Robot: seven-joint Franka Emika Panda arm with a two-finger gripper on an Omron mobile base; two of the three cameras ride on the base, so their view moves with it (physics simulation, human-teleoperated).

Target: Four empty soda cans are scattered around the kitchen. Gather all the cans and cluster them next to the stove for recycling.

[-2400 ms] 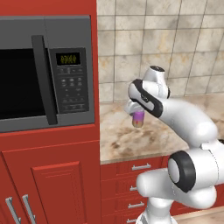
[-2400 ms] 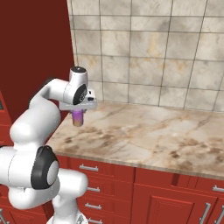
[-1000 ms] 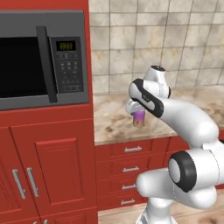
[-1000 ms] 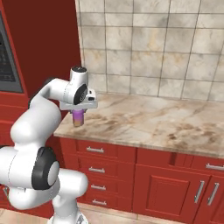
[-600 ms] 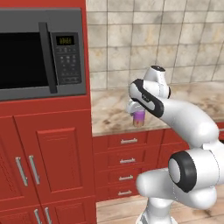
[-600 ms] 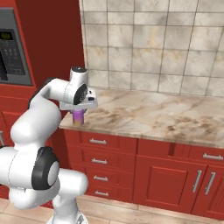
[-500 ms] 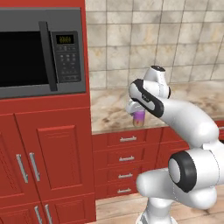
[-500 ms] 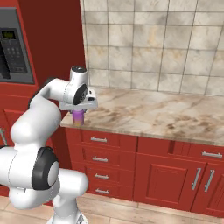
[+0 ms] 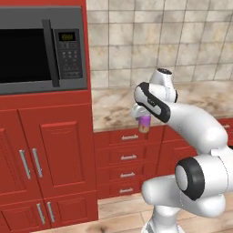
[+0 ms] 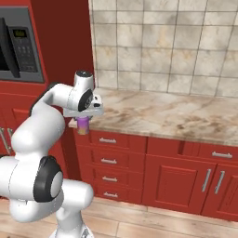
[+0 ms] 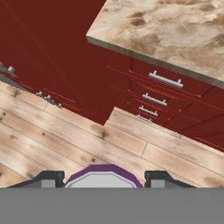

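Purple soda can [image 9: 144, 122], upright, clamped between the jaws of the gripper [image 9: 144, 119] and hanging in the air just off the front edge of the table [image 9: 116, 105], level with the top drawer [image 9: 129, 136] of the red cabinets. Seen from the right base view: same can [image 10: 83, 124] under the white hand, gripper [image 10: 83, 122] closed on its upper part, table [image 10: 167, 114] stretching away to the right of the can beneath a tan tiled wall [image 10: 176, 44]. Microwave [image 9: 42, 49], black with a grey frame, set in the tall red cabinet to the left of the can, higher than it, well apart. Seen along the hand: silvery top and purple rim of the can [image 11: 103, 177] between the two dark fingertips [image 11: 48, 179], wooden floor [image 11: 65, 140] beneath, table corner [image 11: 144, 30] and drawer handles above the can in that view.
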